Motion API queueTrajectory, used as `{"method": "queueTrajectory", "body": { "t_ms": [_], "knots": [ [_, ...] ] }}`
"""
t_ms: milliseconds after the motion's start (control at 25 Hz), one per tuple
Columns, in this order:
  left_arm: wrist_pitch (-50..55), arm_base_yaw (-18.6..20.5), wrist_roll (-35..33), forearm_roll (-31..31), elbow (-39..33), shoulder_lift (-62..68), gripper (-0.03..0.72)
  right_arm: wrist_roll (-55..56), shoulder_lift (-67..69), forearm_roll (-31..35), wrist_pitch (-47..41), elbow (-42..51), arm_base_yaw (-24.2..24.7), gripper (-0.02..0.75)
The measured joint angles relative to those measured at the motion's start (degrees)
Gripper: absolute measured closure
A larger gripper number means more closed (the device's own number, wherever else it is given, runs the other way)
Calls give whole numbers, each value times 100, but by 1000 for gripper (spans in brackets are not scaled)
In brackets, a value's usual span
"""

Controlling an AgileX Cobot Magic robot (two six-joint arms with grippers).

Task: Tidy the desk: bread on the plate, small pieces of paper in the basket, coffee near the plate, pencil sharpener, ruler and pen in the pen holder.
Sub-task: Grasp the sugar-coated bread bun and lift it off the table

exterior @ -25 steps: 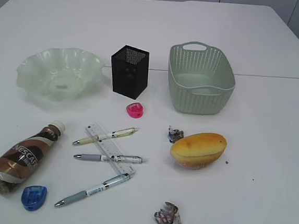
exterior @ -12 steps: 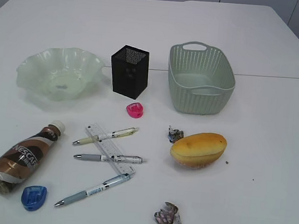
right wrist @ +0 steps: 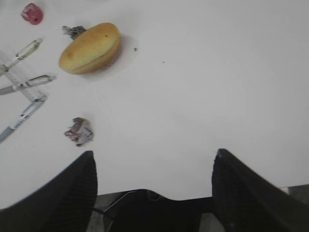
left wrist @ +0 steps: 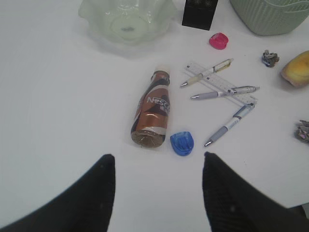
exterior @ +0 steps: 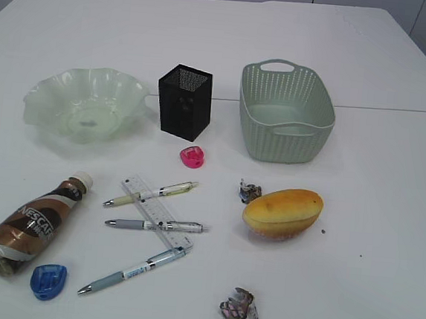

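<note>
Both claws off-cam in ext view; wrist cams show left claw [left wrist: 157,166] & right claw [right wrist: 153,162] spread, empty. Bread [exterior: 283,213] on surface [exterior: 369,255] beside paper wad [exterior: 250,190], basket [left wrist: 270,17] cut off. Nothing moved since prior frame.

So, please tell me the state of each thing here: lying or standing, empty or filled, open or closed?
coffee: lying, capped
plate: empty
pen holder: upright, looks empty
basket: upright, empty
bread: on the desk
ruler: flat under pens
left gripper: open
right gripper: open
</note>
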State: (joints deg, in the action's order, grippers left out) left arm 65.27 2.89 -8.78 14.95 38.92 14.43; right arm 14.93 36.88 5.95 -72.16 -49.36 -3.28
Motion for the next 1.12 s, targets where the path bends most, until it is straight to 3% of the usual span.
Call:
{"method": "queueTrajectory", "body": {
  "t_ms": [280,600,1120],
  "knots": [
    [11,0,0,14,0,0,280,-860,1606,1002,0,-1086,0,195],
    [75,0,0,14,0,0,284,-1250,3293,1131,35,-2106,0,195],
    [102,0,0,14,0,0,286,-47,4344,1187,73,-2699,0,195]
  ]
}}
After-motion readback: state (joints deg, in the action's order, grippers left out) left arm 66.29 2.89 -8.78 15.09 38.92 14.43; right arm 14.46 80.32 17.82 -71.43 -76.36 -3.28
